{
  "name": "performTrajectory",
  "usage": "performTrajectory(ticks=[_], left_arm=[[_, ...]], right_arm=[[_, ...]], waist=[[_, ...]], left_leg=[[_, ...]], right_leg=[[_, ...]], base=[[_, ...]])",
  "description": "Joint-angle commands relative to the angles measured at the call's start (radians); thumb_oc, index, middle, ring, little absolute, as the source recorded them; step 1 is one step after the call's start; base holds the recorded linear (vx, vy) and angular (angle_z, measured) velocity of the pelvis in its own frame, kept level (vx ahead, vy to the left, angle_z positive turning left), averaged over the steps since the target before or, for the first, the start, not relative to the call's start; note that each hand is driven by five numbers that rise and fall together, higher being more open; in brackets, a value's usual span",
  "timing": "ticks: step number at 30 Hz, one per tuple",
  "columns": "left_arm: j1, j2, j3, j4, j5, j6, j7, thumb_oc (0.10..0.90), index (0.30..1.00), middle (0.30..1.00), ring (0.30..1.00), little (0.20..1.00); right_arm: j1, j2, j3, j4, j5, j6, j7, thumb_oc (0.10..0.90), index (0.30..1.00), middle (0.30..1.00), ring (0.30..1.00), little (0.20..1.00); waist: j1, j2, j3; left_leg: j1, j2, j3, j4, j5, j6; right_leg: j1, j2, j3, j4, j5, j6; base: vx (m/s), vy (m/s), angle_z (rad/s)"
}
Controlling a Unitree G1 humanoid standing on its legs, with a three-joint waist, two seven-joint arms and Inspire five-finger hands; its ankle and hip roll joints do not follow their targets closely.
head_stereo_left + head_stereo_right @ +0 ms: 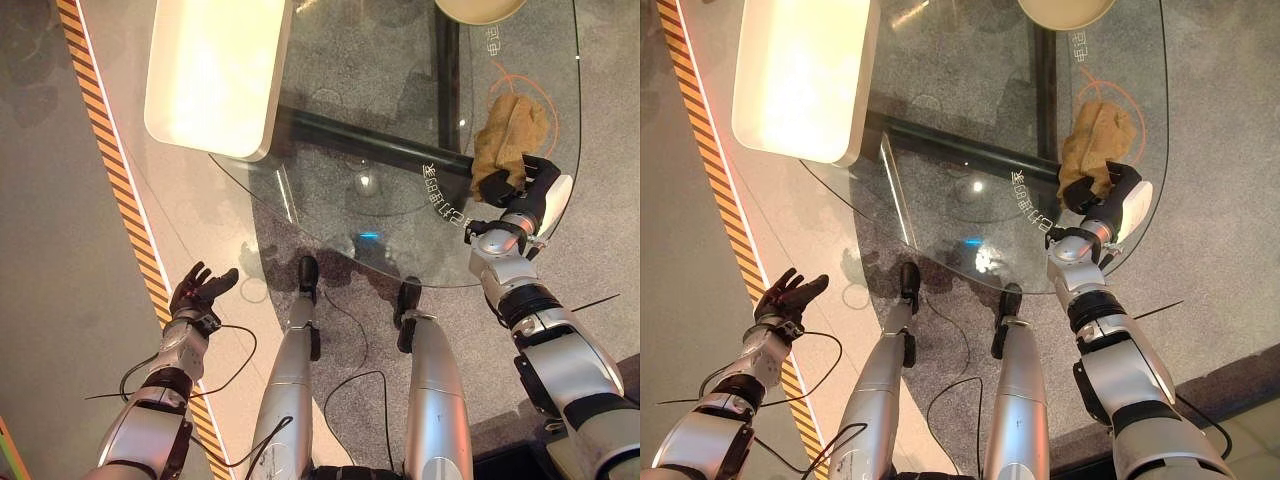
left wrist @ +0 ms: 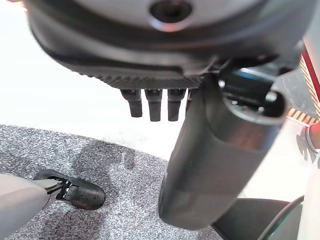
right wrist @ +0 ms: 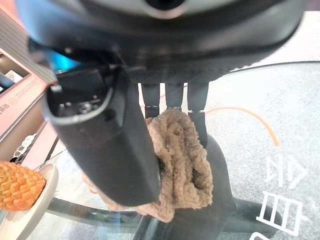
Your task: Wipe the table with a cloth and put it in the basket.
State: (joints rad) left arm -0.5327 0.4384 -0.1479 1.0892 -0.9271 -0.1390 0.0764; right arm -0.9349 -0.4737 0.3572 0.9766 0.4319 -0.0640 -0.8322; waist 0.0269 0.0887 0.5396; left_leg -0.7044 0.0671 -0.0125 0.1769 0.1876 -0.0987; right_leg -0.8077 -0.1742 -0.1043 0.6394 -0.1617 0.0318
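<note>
The cloth point(image 1: 510, 140) is pinched by the curled right hand point(image 1: 530, 190), trailing toward twelve o'clock across the glass worktop point(image 1: 400, 200).

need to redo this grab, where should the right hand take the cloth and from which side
Best at the near edge of the cloth, coming from the robot's side, as the right hand does now. The cloth lies bunched on the glass table, so its thick near fold gives the fingers and thumb something to pinch.
</note>
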Motion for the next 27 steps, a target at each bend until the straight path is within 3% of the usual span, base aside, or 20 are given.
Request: performTrajectory(ticks=[1, 8, 13, 19, 27], left_arm=[[-0.021, 0.029, -0.005, 0.03, -0.01, -0.036, 0.019, 0.8, 0.9, 0.9, 0.9, 0.9], [-0.021, 0.026, -0.017, 0.016, -0.001, -0.027, 0.013, 0.8, 0.9, 0.9, 0.9, 0.9], [-0.001, 0.007, -0.02, 0.004, 0.007, -0.042, 0.019, 0.8, 0.9, 0.9, 0.9, 0.9], [0.008, -0.008, -0.019, 0.001, 0.009, -0.05, 0.005, 0.8, 0.9, 0.9, 0.9, 0.9], [0.012, -0.02, -0.02, 0.001, 0.013, -0.043, -0.006, 0.8, 0.9, 0.9, 0.9, 0.9]], right_arm=[[-0.051, -0.031, 0.065, 0.011, -0.077, -0.034, 0.026, 0.1, 0.3, 0.3, 0.3, 0.2], [-0.101, -0.046, 0.12, -0.072, -0.157, 0.014, 0.005, 0.1, 0.3, 0.3, 0.3, 0.2], [-0.146, -0.042, 0.187, -0.179, -0.218, 0.089, -0.01, 0.1, 0.3, 0.3, 0.3, 0.2], [-0.207, -0.024, 0.267, -0.244, -0.338, 0.13, 0.065, 0.1, 0.3, 0.3, 0.3, 0.2], [-0.237, -0.016, 0.332, -0.255, -0.372, 0.157, 0.132, 0.1, 0.3, 0.3, 0.3, 0.2]], waist=[[0.019, 0.018, -0.02], [0.028, 0.012, -0.02], [0.036, 0.016, -0.02], [0.049, 0.029, -0.02], [0.058, 0.043, -0.02]], left_leg=[[-0.027, -0.057, 0.038, 0.178, -0.186, 0.044], [-0.03, -0.057, 0.032, 0.171, -0.18, 0.042], [-0.025, -0.062, 0.027, 0.162, -0.174, 0.041], [-0.014, -0.07, 0.026, 0.149, -0.167, 0.044], [0.002, -0.078, 0.028, 0.144, -0.165, 0.046]], right_leg=[[0.05, 0.017, -0.009, -0.221, 0.116, 0.032], [0.052, 0.016, -0.018, -0.227, 0.121, 0.035], [0.055, 0.014, -0.023, -0.23, 0.121, 0.036], [0.062, 0.01, -0.027, -0.232, 0.117, 0.031], [0.079, 0.001, -0.032, -0.234, 0.112, 0.026]], base=[[0.0, 0.0, 0.0], [0.0, 0.0, 0.0], [0.0, 0.0, 0.0], [0.0, 0.011, 0.0], [0.0, 0.005, 0.01]])
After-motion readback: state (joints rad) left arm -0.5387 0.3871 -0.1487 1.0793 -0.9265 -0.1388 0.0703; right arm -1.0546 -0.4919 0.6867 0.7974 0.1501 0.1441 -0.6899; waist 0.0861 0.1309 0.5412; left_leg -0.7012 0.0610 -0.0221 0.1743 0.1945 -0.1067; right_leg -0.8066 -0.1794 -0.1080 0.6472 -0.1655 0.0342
